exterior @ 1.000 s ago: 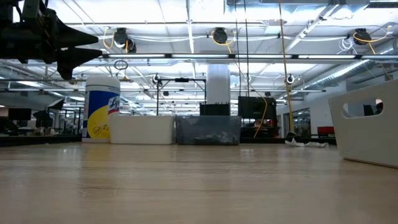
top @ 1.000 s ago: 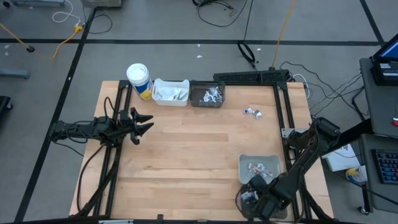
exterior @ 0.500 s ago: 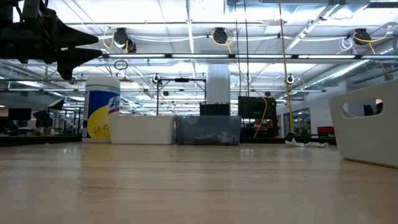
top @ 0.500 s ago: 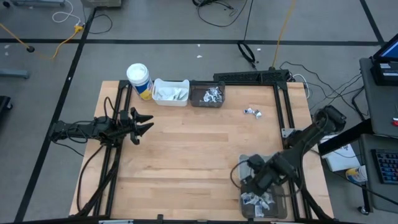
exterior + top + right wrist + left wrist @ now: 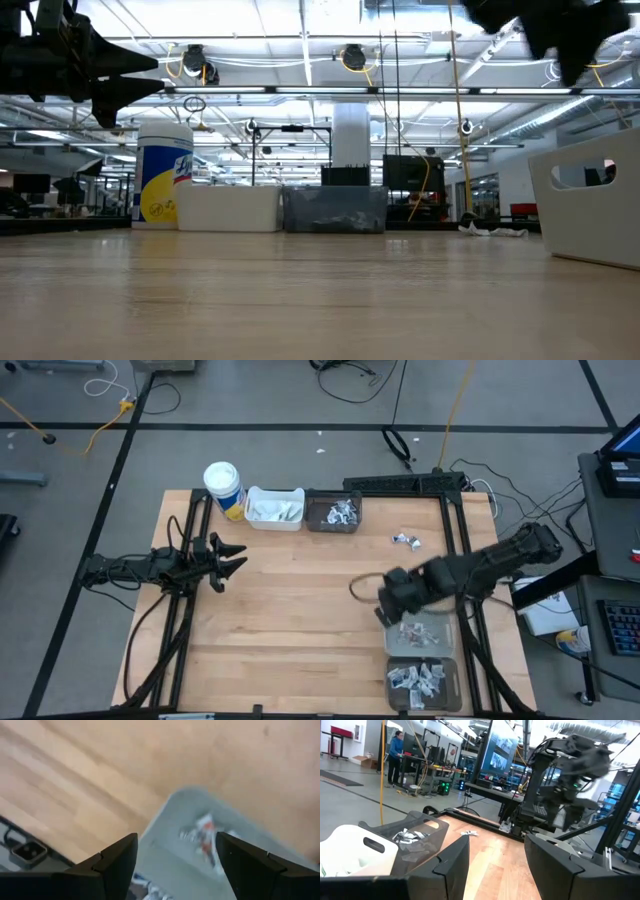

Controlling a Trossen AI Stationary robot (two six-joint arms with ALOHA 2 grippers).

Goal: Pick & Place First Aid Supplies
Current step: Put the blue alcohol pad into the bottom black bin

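Mostly the packets sit in bins already; two loose packets (image 5: pixel 406 541) wait on the desk (image 5: pixel 300 610). Both grippers, right (image 5: pixel 388 603) and left (image 5: pixel 232 558), have fingers apart, holding nothing.

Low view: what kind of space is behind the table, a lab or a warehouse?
Most likely a large industrial-style robotics lab: exposed ceiling lights and trusses, cables across the floor, and workstations with monitors where a person stands.
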